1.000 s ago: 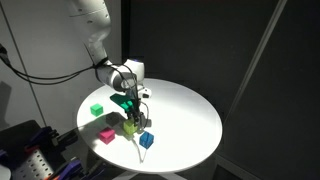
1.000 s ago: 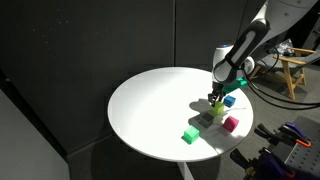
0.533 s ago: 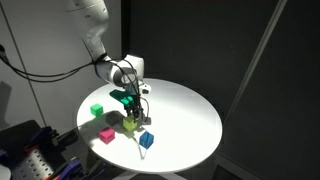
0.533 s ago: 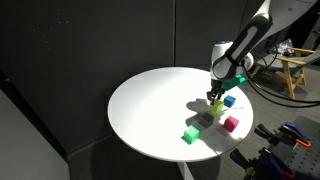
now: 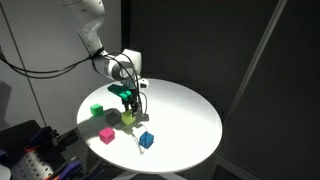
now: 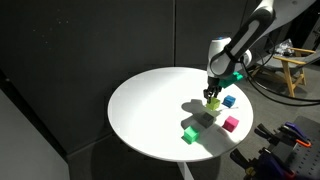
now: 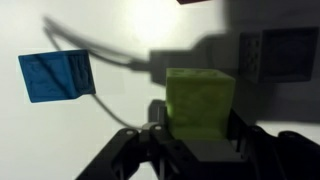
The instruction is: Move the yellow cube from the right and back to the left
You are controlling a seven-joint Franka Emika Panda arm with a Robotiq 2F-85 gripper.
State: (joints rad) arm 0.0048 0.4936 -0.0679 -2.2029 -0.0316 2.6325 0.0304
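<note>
The yellow cube is a small lime-yellow block held between my gripper's fingers in the wrist view. In both exterior views it hangs just above the round white table, under the gripper. The gripper is shut on the cube, with a finger on each side of it. The cube is lifted a little off the table surface and casts a shadow below.
A blue cube, a pink cube and a deeper green cube lie on the white table. Dark curtains stand behind. A cable's thin shadow runs across the blue cube.
The gripper has risen and moved slightly with the yellow cube held in it, away from the blue cube. The other cubes have not moved.
</note>
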